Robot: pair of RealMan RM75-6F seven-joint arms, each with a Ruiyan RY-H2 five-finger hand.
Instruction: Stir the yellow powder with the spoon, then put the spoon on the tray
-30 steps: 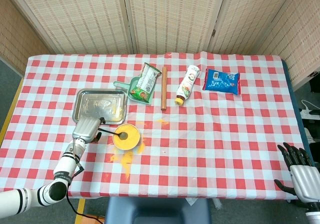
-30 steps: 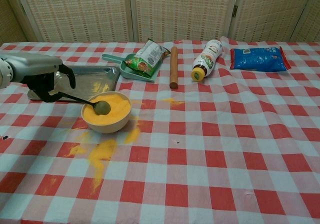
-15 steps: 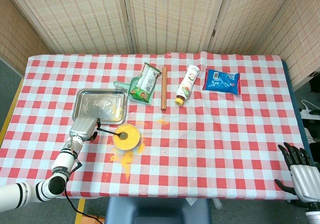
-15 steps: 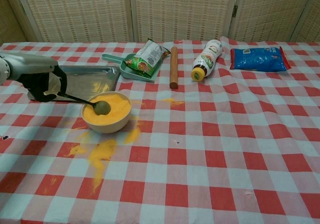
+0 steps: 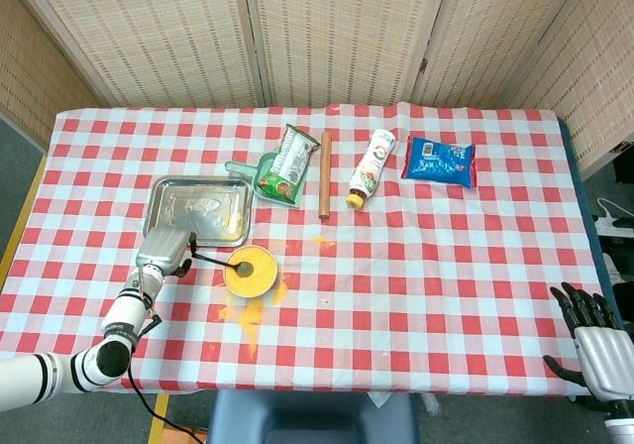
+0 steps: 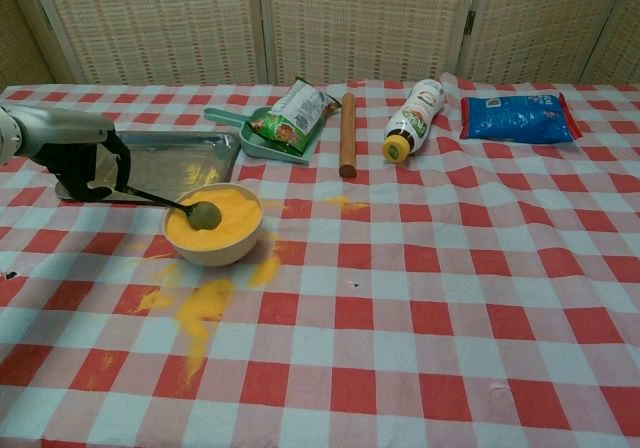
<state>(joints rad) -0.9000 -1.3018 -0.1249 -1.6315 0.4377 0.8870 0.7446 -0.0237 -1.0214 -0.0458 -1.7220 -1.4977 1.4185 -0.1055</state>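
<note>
Stirring step: our left hand is about to grasp the spoon by its handle end.

Our fingers are at the handle; the spoon head lies beyond them, sunk in the yellow powder in the bowl. We judge the grasp is under way; next we stir, lift clear and carry it back to the tray just behind our fingers. Our right hand rests idle, fingers spread.

Spoon in bowl, tray just behind.
</note>
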